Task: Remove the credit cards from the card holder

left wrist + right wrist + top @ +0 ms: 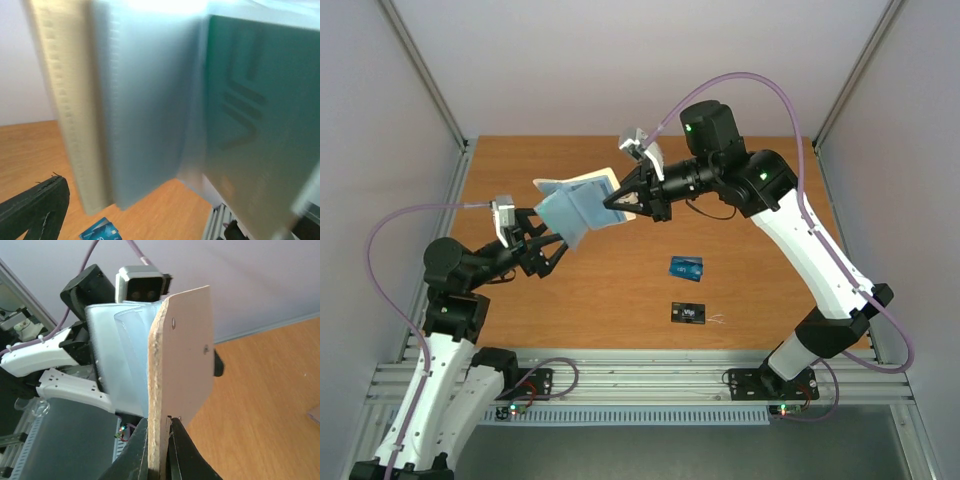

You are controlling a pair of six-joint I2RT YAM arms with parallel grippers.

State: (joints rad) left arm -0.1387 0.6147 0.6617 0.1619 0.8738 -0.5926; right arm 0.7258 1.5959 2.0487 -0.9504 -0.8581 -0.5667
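Observation:
The card holder (582,207) hangs open above the table. My right gripper (617,203) is shut on the edge of its beige outer panel (185,350), and in the right wrist view that edge is pinched between the jaws of the right gripper (161,442). A teal-green credit card (260,130) sits in the holder's right panel. My left gripper (552,240) stands open just below and left of the holder's lower corner, one finger (35,207) low in the left wrist view, with nothing gripped. A blue credit card (686,267) and a black credit card (688,313) lie on the table.
The wooden table (620,300) ends at a metal rail at the near edge. Grey walls close in the left, right and back sides. In the left wrist view the blue card (100,231) shows on the wood below the holder.

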